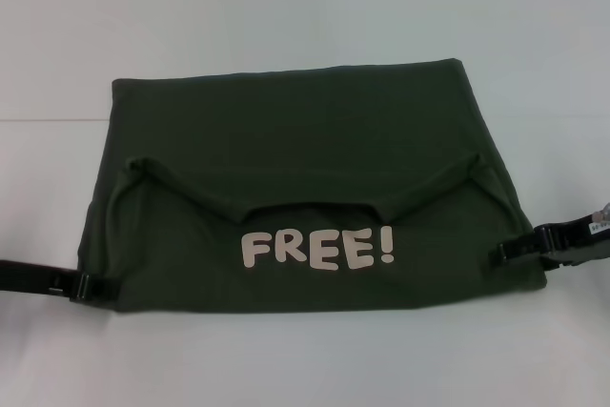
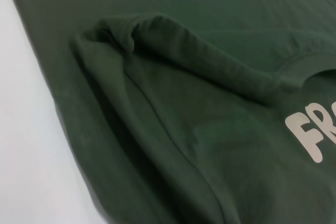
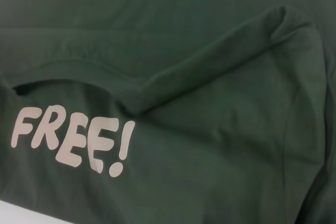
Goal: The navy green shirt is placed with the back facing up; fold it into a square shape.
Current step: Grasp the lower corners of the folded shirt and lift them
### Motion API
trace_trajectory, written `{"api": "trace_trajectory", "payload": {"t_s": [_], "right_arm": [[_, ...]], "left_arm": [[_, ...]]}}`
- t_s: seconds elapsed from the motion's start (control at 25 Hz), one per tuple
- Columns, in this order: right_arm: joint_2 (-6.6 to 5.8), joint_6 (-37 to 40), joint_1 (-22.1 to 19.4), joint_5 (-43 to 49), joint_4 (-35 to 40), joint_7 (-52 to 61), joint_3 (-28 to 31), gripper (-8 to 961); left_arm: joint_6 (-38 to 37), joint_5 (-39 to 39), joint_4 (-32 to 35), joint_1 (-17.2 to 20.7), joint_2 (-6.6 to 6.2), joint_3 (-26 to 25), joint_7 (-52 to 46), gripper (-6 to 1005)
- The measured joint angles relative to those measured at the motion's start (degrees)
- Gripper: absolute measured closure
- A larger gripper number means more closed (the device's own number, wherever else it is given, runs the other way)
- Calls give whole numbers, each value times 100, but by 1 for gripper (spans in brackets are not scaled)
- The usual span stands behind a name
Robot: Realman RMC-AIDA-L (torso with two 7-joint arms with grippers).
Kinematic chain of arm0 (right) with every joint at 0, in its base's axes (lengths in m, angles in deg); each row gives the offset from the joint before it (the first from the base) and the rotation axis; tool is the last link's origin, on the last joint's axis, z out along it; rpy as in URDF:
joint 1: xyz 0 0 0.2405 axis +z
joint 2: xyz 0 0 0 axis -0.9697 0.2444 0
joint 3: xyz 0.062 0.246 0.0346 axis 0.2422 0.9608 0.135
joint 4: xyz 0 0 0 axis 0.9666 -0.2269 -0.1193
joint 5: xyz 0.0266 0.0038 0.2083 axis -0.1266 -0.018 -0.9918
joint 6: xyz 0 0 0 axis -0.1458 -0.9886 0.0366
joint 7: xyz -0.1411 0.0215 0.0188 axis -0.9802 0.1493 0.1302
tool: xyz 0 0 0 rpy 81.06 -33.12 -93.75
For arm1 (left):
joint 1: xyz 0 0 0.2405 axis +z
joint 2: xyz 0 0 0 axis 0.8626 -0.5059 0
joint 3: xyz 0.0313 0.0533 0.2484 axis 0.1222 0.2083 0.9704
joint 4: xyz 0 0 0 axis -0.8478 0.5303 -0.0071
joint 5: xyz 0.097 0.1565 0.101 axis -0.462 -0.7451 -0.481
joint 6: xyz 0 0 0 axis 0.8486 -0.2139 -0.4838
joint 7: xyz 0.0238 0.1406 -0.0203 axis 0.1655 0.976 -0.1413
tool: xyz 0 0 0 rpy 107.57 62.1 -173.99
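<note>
In the head view, the navy green shirt [image 1: 305, 188] lies on the white bench [image 1: 305, 7] as a wide folded rectangle. Its near layer is turned over the rest and shows pale "FREE!" lettering [image 1: 316, 250], with the collar edge [image 1: 310, 209] just beyond it. The left hand [image 1: 86, 286] sits at the shirt's near-left edge and the right hand [image 1: 505, 253] at its near-right edge. The right hand is open; the left looks narrowed at the fabric border, but whether cloth is actually between the fingers cannot be told. The likely risk is uneven travel: if one side carries more than the other, the next fold would skew and the shape would come out a slanted oblong, not a square.

In the left wrist view, the tucked sleeve [image 2: 157, 40] forms a raised, rolled ridge. Folding over that lump could trap a bulge or drag the layer underneath.

In the right wrist view, a matching ridge [image 3: 252, 51] runs to a peaked corner on the right side. A pinch that catches only the top layer could peel it away and undo the fold.
</note>
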Motion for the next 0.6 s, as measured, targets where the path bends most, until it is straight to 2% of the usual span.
{"api": "trace_trajectory", "payload": {"t_s": [0.6], "right_arm": [[107,-342,65,-5,-266,-136,-80,82]], "left_arm": [[13,1,4,-1,-13,0,3,959]]}}
